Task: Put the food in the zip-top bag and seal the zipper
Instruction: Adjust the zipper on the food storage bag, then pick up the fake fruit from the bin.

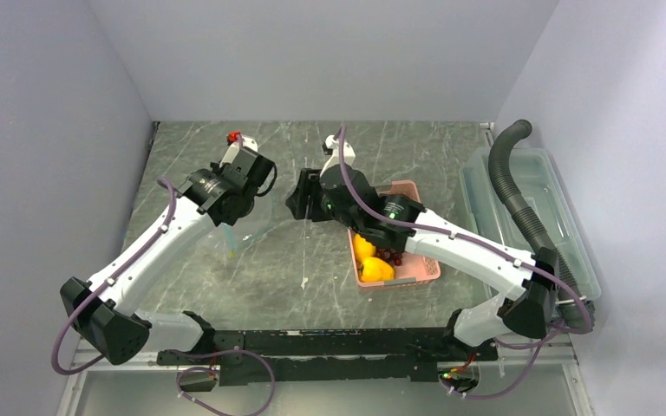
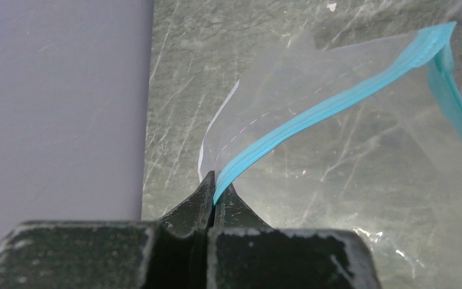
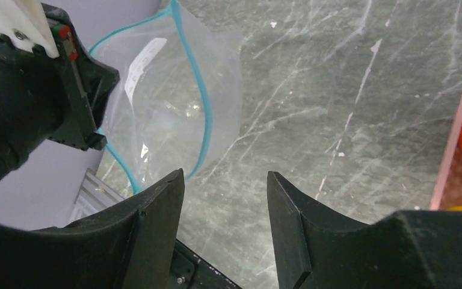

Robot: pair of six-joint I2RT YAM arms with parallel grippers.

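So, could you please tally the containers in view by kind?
Clear bag: 1
Pink basket: 1
Clear bin: 1
Total: 3

Marbled grey table [image 1: 312, 260] carries a pink basket [image 1: 422, 267] (fruit [image 1: 375, 269] inside).

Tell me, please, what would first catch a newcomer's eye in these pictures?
The left gripper is pinched shut on the teal zipper, holding the clear zip-top bag with its mouth gaping. The right gripper hangs open and empty beside it, while the food sits in the pink basket to the right.
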